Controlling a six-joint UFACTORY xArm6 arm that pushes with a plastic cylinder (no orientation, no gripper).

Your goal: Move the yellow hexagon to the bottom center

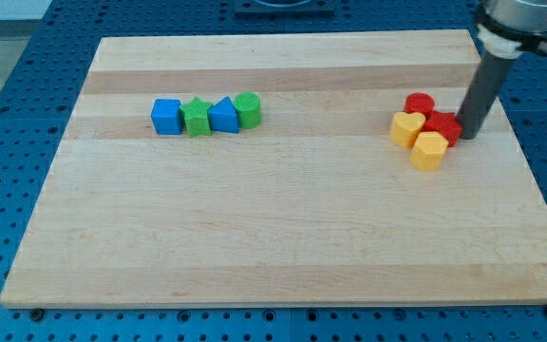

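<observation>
my tip (467,136) touching red block (443,127), yellow hexagon (429,150) just below, wooden board (283,237)

My tip (467,136) sits just to the right of the red block (443,127) — shape unclear.

A lab bench: wooden board (283,228) on blue perforated mounting table (27,114), robot arm (501,38) above.

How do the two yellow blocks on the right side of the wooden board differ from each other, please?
The left yellow block lies nearer the view's top and left, beside the red cylinder; the lower yellow block lies nearer the view's bottom, below the red block. The lower one shows flat hexagon-like facets; the left one's outline looks more rounded and irregular. My tip is closer to the lower one, touching neither. Both share colour and similar size.
</observation>
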